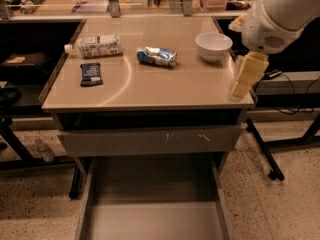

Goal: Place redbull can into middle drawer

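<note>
The redbull can (pixel 157 56) lies on its side on the tan table top (pixel 165 86), near the middle of the far half. The middle drawer (pixel 150 204) is pulled out below the table's front, and its flat grey floor holds nothing. My gripper (pixel 241 90) hangs from the white arm at the upper right, over the table's right front corner. It is to the right of the can and nearer than it, apart from it, and holds nothing that I can see.
A white bowl (pixel 213 45) stands right of the can, close to my arm. A white-labelled bottle (pixel 95 45) and a dark-blue snack bar (pixel 91 74) lie at the left. A shut grey drawer front with scratch marks (pixel 150 140) sits above the open drawer.
</note>
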### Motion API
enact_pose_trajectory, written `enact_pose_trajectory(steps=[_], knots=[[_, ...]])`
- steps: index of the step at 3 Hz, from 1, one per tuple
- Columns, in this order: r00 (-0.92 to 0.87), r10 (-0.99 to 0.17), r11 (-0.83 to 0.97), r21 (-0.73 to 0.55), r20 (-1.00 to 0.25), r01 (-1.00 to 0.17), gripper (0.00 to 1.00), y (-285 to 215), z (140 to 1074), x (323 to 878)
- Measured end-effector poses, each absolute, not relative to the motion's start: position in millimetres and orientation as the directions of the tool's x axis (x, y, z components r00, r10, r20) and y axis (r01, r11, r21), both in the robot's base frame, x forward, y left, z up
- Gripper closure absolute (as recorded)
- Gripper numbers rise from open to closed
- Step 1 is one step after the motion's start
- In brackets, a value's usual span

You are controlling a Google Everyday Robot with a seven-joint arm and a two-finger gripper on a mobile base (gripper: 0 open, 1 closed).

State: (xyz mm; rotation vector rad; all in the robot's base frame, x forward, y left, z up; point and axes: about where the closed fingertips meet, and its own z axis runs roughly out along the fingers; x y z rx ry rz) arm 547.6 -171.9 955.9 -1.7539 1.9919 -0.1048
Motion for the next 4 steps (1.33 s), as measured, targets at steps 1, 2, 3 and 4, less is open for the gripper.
enact_pose_trajectory(steps=[1,2,3,4], knots=[[0.049,-0.921,0.119,-0.399,-0.386,-0.909,0.0,-154,947,576],[0.099,-0.875,0.103,-0.382,-0.474,-0.918,0.0,-139,938,595],[0.099,-0.875,0.103,-0.382,-0.474,-0.918,0.0,-139,938,595],[0.107,-0.865,0.101,-0.379,-0.49,-0.92,0.0,-135,932,616]])
